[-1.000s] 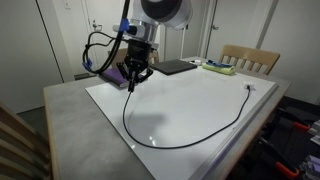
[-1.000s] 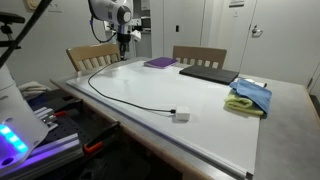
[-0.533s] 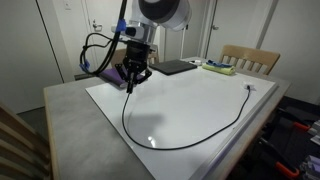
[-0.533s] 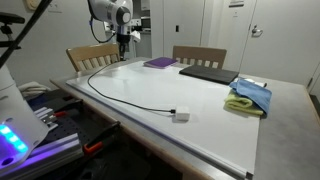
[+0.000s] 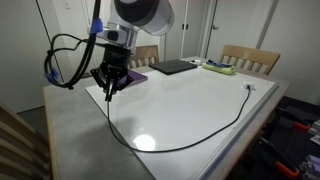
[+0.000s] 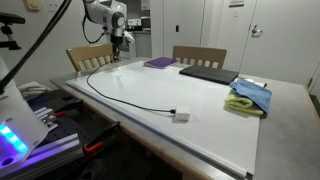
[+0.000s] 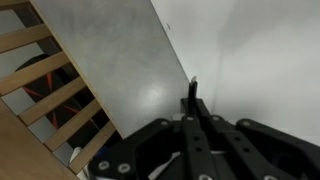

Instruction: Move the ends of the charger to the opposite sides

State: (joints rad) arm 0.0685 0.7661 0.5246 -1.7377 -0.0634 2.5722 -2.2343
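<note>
Charger (image 5: 165,152) with one end in the claw (image 5: 108,91), the rest on the desk (image 5: 70,125).
The claw is closed narrow on the black tip (image 7: 192,93), and holds it a little above the desk, at the edge of the white board (image 5: 190,100). From the tip the cable drops down to the board and lies there in one long loose curve. The curve ends at the white-grey plug (image 6: 181,117), which rests flat near the opposite edge of the board, well apart from the claw. A blue and yellow cloth (image 6: 249,97) lies on the desk, near the plug but not touching it.
</note>
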